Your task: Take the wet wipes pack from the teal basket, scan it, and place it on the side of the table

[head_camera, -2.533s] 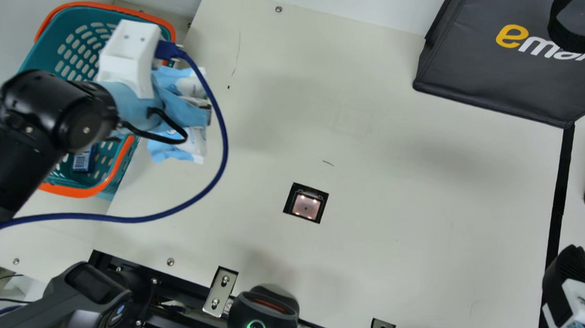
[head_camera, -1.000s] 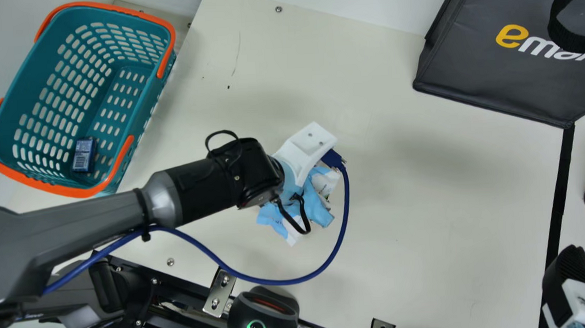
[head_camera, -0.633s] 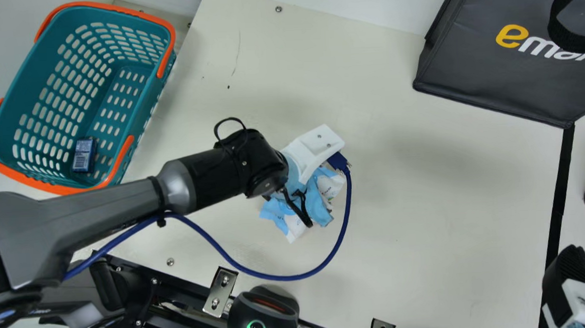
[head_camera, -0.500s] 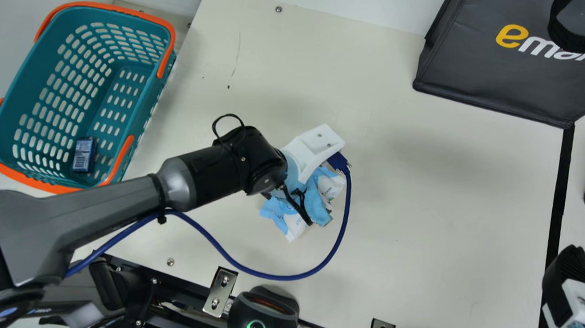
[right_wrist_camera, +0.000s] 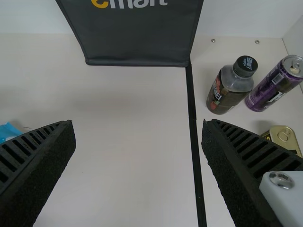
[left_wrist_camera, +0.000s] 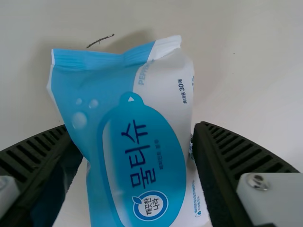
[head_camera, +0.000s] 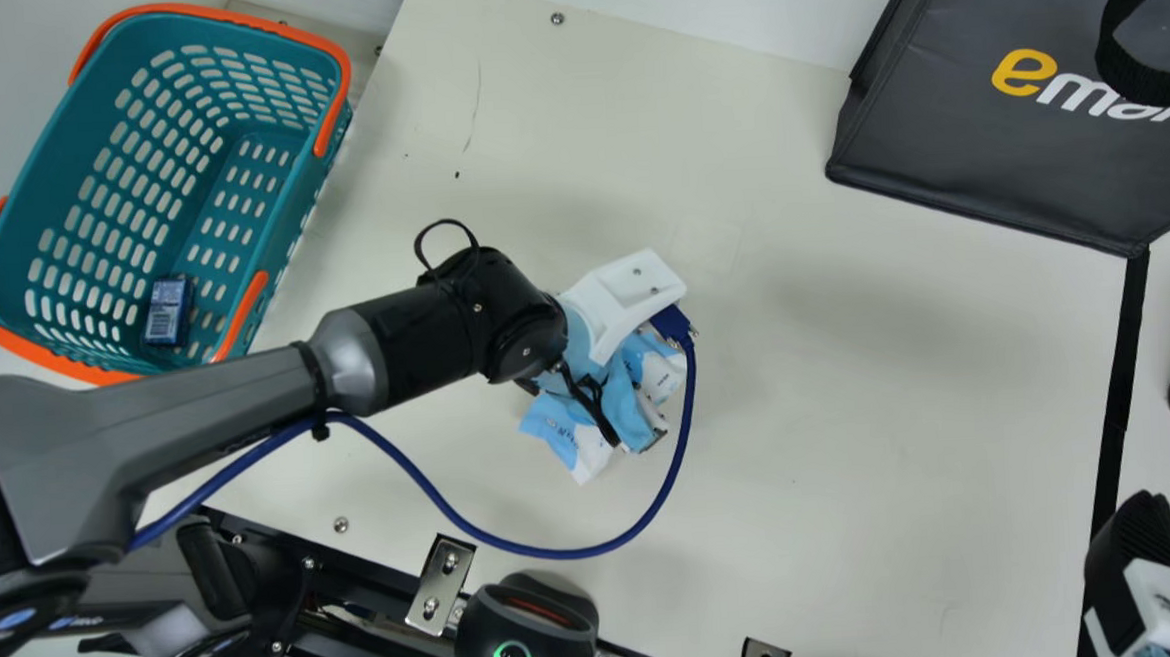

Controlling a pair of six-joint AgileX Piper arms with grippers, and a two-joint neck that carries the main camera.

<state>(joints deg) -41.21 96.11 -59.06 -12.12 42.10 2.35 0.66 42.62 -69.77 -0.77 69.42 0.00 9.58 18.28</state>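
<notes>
In the main view my left gripper (head_camera: 627, 406) is over the middle of the table, with the blue and white wet wipes pack (head_camera: 561, 435) poking out on both sides beneath it. In the left wrist view the gripper (left_wrist_camera: 134, 135) is opening around the pack (left_wrist_camera: 142, 142), one ribbed finger at each long side, the printed face towards the camera. The teal basket (head_camera: 57, 196) stands at the main view's upper left. My right gripper (head_camera: 1143, 570) is at the main view's lower right edge; in the right wrist view the gripper (right_wrist_camera: 138, 130) stands open, nothing between its fingers.
A small blue box (head_camera: 169, 310) lies in the basket. The dark bag (head_camera: 976, 138) stands at the upper right. Beyond the black strip (right_wrist_camera: 194, 142) are a bottle (right_wrist_camera: 229, 87), a purple can (right_wrist_camera: 274, 85) and a tin (right_wrist_camera: 284, 137). A black scanner device (head_camera: 526, 632) sits at the near edge.
My left arm has carried the pack from beside the basket to mid-table, over the square window there, then shifted only slightly. The right gripper has kept still.
</notes>
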